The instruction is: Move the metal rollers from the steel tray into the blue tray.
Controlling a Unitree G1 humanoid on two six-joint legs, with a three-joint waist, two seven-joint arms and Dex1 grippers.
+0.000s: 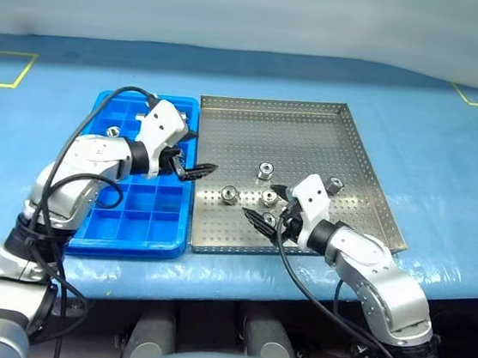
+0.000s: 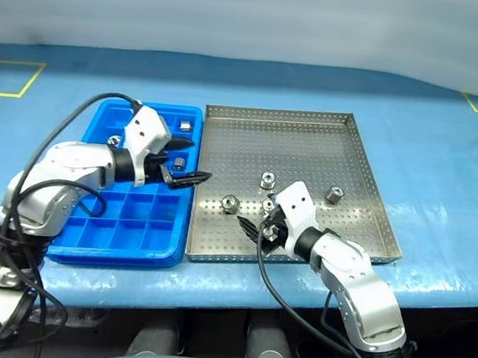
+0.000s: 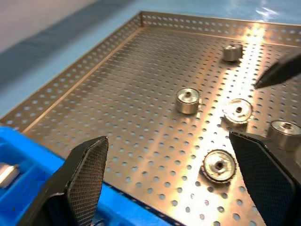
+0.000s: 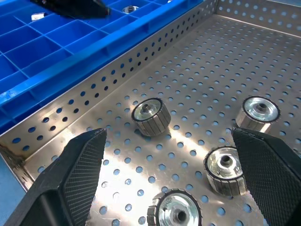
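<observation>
Both pairs of black fingers stand spread wide with nothing between them. The right gripper [image 1: 271,215] hangs low over the near part of the steel tray [image 1: 314,127], its tips straddling the rollers there, which reads as lining up for a pick. The left gripper [image 1: 191,163] sits at the seam between the two trays, tips pointing right across the steel rim; its empty, parted fingers suggest it is free to reach for another roller.

The metal rollers [image 4: 150,115] left to move lie loose on the perforated floor, clustered near the right gripper: one to the left [image 1: 229,194], one farther back [image 1: 265,171], one to the right [image 1: 334,185] and two at the gripper's tips [image 1: 269,197]. The right wrist view shows four close together, each standing on its flat end with the centre hole up, which should let the fingers close on the ribbed sides.

The blue tray [image 1: 130,227] lies just left of the steel one, touching it. A few far compartments hold rollers [image 2: 185,124], while the near ones are unfilled, so the job looks partly done.
</observation>
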